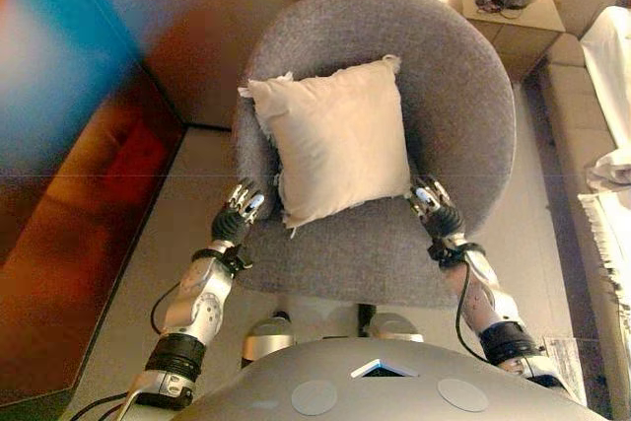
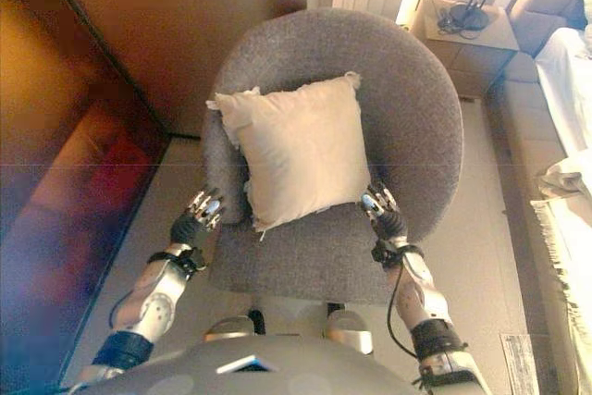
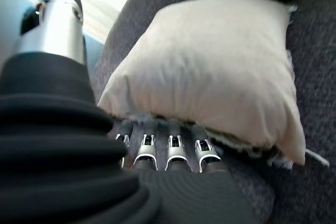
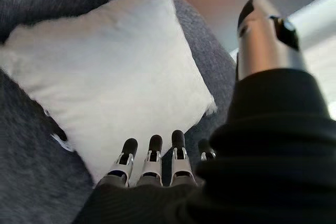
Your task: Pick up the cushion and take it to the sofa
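On the seat of the grey armchair (image 1: 434, 125) the cushion (image 1: 335, 140) leans unlifted, our left robot hand (image 1: 244, 206) and right robot hand (image 1: 430, 200) flanking it, fingers straight, holding nothing; lifting and carrying remain.

A plain cream cushion (image 1: 337, 138) lies between the left robot hand (image 1: 243, 209) and right robot hand (image 1: 432, 202), both silver with dark tips. Under it, a speckled grey armchair (image 1: 463, 115). Beyond, a beige side table (image 1: 513, 9).
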You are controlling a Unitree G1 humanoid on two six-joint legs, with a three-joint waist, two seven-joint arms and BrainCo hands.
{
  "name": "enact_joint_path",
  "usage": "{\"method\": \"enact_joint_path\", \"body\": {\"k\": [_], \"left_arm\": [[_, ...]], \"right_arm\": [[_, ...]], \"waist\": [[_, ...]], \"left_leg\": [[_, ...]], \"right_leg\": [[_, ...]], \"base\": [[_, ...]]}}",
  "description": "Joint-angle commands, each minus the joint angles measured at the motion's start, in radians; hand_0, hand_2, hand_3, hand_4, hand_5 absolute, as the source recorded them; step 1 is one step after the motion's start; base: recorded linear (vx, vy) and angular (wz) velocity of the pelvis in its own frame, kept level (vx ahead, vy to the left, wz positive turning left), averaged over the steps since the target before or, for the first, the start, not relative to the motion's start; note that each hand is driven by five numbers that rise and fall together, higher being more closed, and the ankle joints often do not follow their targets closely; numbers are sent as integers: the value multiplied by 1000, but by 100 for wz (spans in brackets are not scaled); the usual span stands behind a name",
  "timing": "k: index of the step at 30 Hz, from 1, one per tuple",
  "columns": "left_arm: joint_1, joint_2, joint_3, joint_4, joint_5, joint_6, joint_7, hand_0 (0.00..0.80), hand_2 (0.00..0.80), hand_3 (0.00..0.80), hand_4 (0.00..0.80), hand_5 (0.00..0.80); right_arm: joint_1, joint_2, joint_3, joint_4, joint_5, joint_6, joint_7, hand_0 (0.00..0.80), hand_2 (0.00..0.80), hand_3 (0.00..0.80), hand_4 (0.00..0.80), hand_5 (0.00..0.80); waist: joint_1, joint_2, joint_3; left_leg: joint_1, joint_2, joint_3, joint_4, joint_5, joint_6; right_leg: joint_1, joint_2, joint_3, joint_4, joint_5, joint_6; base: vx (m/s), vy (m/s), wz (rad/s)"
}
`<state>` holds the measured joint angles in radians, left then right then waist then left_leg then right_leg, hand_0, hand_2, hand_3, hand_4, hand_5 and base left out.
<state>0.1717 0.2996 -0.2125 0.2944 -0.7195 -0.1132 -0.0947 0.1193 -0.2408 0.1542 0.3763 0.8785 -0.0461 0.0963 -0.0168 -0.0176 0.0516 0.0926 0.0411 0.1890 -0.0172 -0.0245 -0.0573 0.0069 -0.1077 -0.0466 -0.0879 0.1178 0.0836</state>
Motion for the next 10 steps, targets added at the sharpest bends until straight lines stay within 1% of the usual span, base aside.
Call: {"method": "enact_joint_path", "body": {"k": [1, 3, 5, 7, 10], "left_arm": [[-48, 17, -28, -64, -39, -74, 1, 0, 0, 0, 0, 0], [-64, 5, -46, -55, -54, -83, -5, 0, 0, 0, 0, 0], [-72, -6, -62, -56, -58, -85, -10, 0, 0, 0, 0, 0], [-67, -6, -72, -63, -48, -89, -15, 0, 0, 0, 0, 0], [-48, 4, -73, -74, -47, -95, -4, 0, 0, 0, 0, 0]], "right_arm": [[-58, 33, 38, -27, 74, -63, 42, 0, 0, 0, 0, 0], [-64, 37, 59, -21, 73, -75, 53, 0, 0, 0, 0, 0], [-68, 41, 70, -42, 96, -44, 51, 0, 0, 0, 0, 0], [-67, 31, 72, -41, 78, -30, 53, 0, 0, 0, 0, 0], [-57, 17, 74, -50, 50, -39, 54, 0, 0, 0, 0, 0]], "waist": [[-32, -3, 18], [-37, 2, 22], [-45, 5, 22], [-50, 4, 21], [-52, 3, 17]], "left_leg": [[-81, -30, -42, 85, 4, 38], [-82, -32, -46, 59, 14, 42], [-81, -30, -42, 45, 19, 41], [-76, -29, -30, 53, 11, 41], [-69, -28, -16, 60, 4, 41]], "right_leg": [[-45, -6, -19, 24, 48, 19], [-56, -4, -18, 25, 50, 21], [-66, -5, -14, 27, 50, 24], [-64, -8, -14, 26, 48, 25], [-56, -7, -14, 24, 43, 24]], "base": [[-182, 59, -18], [-125, 37, -7], [-96, 30, -1], [-24, 6, 0], [0, 0, 0]]}}
